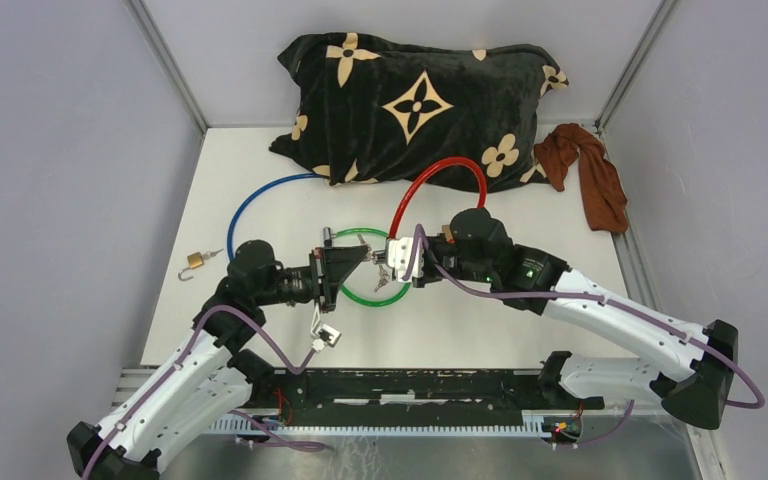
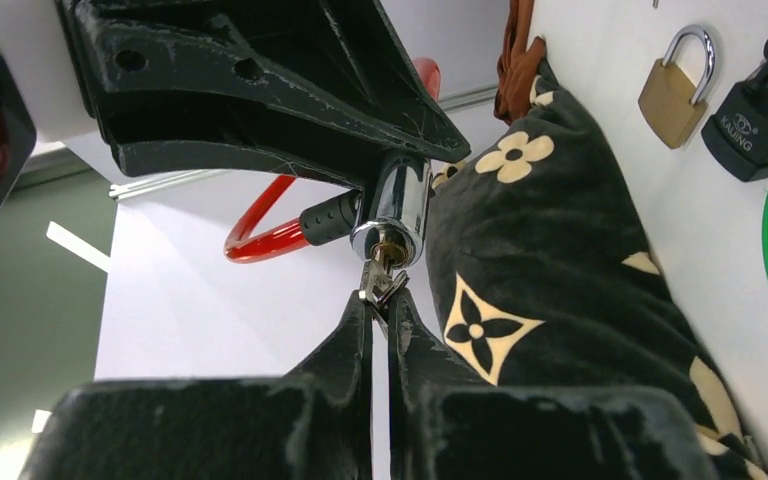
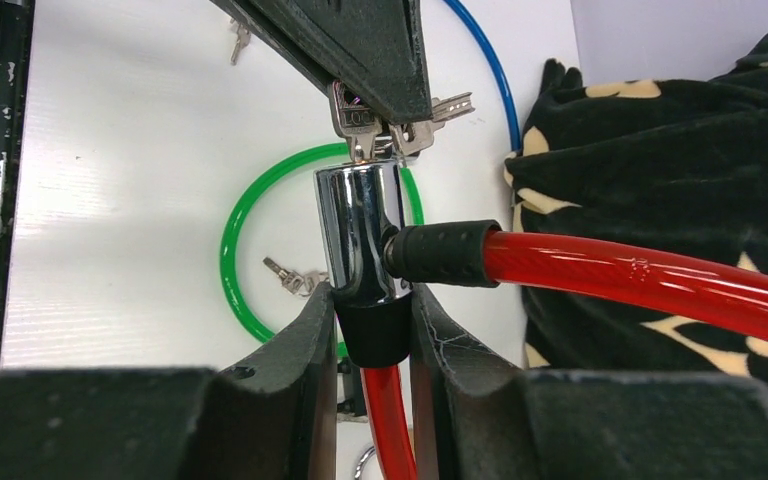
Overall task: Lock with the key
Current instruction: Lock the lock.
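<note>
- From the top camera, the two arms meet over the middle of the table. The left gripper [image 1: 366, 258] and the right gripper [image 1: 402, 262] come nose to nose, with the red cable lock [image 1: 438, 166] looping back from them toward the patterned pillow [image 1: 420, 95]. The key itself is too small to pick out here.
- In the left wrist view, the left fingers are pressed together on the bow of the key [image 2: 381, 281]. Its blade sits in the keyhole at the end of the chrome lock barrel [image 2: 398, 203], straight ahead of the fingertips and touching them. To my eye the turn is the step in hand. The wrist should roll about the key's own axis, with no pull sideways, or the thin bow may slip out of the pinch or the blade may bind.
- In the right wrist view, the right fingers are clamped on the lower end of the barrel and its black collar, one finger on each side. The cable end is plugged into the barrel's side, and the key bunch is at the top under the left gripper. That hold ought to stay firm and steady so the barrel does not spin along with the key. The green cable lock [image 3: 232, 235] lies on the table beneath, apart from all this.
</note>
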`<control>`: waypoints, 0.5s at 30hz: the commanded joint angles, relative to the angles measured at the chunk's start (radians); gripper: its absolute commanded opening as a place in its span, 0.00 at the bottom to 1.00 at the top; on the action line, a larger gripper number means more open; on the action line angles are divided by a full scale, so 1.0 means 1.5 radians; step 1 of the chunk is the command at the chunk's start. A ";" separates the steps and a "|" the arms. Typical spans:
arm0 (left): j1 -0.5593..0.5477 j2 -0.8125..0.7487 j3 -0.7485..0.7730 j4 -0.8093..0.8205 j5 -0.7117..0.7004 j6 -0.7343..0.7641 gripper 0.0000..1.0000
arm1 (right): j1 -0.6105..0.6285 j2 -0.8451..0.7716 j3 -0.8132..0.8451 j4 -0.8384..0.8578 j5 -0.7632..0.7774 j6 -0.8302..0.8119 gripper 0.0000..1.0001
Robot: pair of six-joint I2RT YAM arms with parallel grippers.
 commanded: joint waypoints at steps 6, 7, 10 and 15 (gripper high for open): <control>0.004 0.011 -0.026 -0.018 0.019 0.296 0.02 | 0.001 -0.049 -0.030 0.190 0.024 0.078 0.00; 0.003 0.008 -0.027 -0.014 0.020 0.292 0.03 | 0.001 -0.051 -0.034 0.190 0.028 0.076 0.00; 0.004 0.004 -0.032 -0.014 0.015 0.288 0.37 | 0.001 -0.057 -0.043 0.222 0.043 0.072 0.00; 0.004 -0.012 -0.041 -0.010 -0.027 0.242 0.59 | 0.001 -0.072 -0.070 0.256 0.092 0.052 0.00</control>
